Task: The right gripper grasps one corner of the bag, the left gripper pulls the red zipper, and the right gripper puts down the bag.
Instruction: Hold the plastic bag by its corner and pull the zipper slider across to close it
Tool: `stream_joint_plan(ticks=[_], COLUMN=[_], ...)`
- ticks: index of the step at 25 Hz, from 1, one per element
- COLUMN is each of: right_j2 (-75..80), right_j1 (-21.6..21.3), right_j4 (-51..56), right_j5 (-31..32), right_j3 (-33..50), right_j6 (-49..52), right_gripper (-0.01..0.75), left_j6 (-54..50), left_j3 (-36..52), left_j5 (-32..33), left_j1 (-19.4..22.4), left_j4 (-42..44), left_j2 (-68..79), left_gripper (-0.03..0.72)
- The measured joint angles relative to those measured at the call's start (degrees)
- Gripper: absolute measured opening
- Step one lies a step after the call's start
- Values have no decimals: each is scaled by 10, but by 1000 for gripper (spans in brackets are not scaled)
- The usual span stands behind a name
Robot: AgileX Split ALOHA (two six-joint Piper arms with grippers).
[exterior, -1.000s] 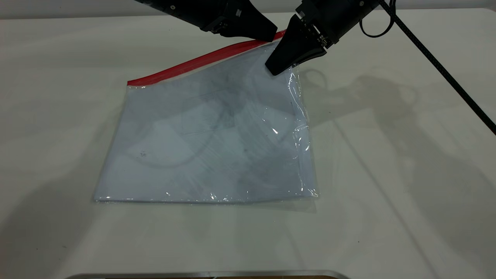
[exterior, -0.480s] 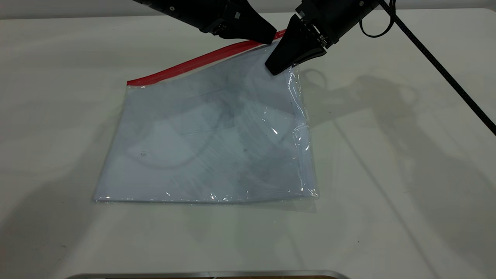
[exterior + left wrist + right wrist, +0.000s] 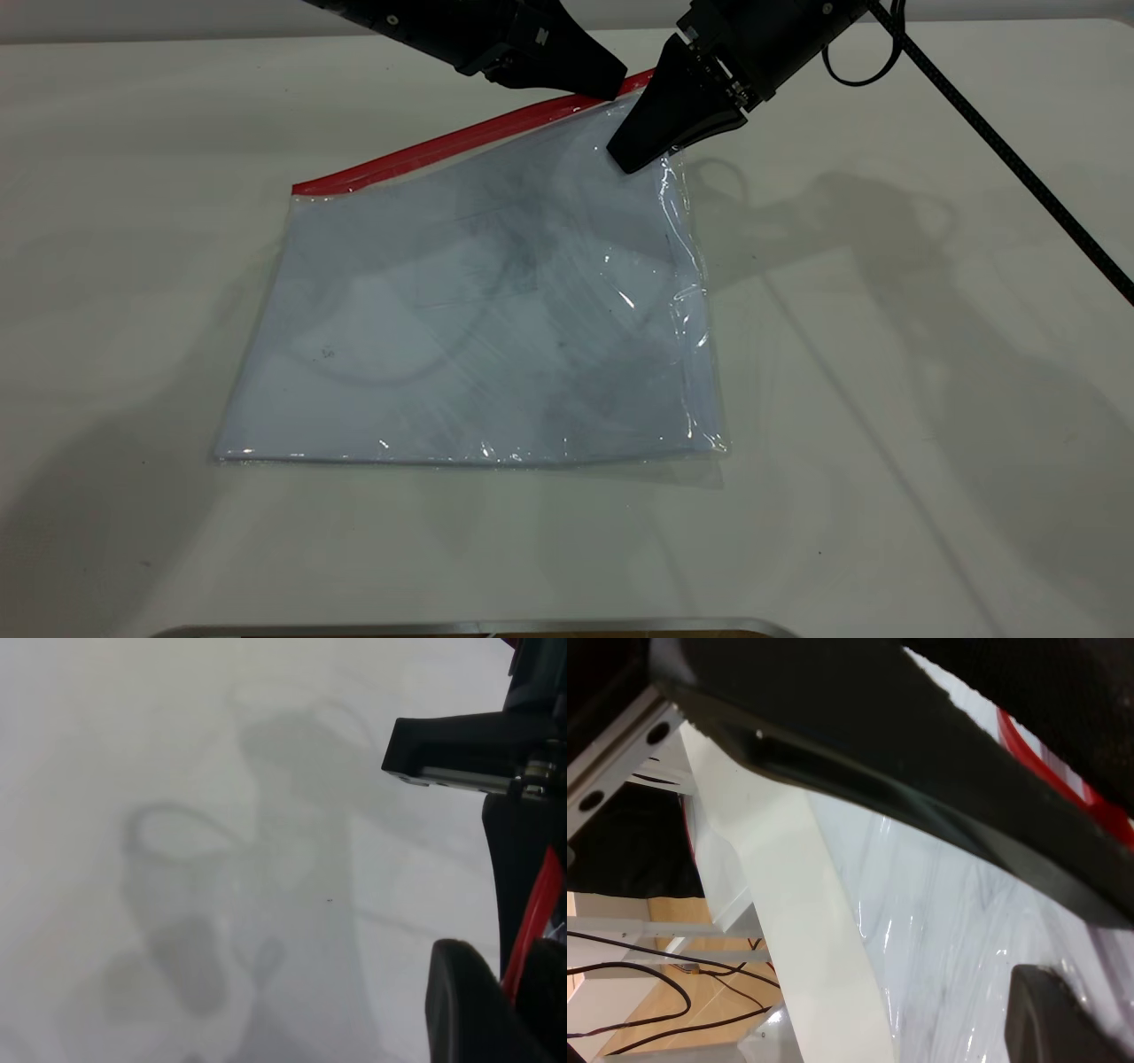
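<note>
Jaws of right gripper [image 3: 627,158] pinch bag [image 3: 478,310]; left gripper [image 3: 611,87] is closing on red zipper [image 3: 530,926] (left wrist view only).

Bag [image 3: 478,328] held up off the table [image 3: 886,399] at its far right side, zipper [image 3: 443,142] along its far edge; right gripper [image 3: 633,146] at the far right corner (lifted), left gripper [image 3: 611,87] just behind, on the zipper

The bag [image 3: 478,328] is clear, glossy plastic film, wrinkled along one side edge where it catches bright glints, with matt white paper sheets [image 3: 372,390] showing through. The red zipper [image 3: 443,142] looks like smooth opaque plastic. The table [image 3: 886,399] is matt off-white (faintly speckled). Both grippers' jaws are matt black plastic.
</note>
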Motion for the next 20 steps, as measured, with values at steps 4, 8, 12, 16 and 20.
stream_joint_plan(ticks=[4, 8, 12, 16, 20], right_j2=[0, 0, 0, 0, 0], right_j1=[0, 0, 0, 0, 0], right_j4=[0, 0, -1, -1, -1], right_j5=[0, 0, -1, -1, -1], right_j3=[0, 0, 0, 0, 0], right_j6=[-2, -4, -4, -5, -6], right_gripper=[33, 33, 33, 33, 33], left_j6=[0, 4, 4, 4, 4], left_j3=[0, -1, -3, -4, -4], left_j5=[-2, -3, -3, -4, -4], left_j1=[0, 0, 0, 0, 0], left_j4=[0, 3, 16, 18, 18], left_j2=[0, 0, 0, 0, 0], left_gripper=[187, 147, 128, 128, 128])
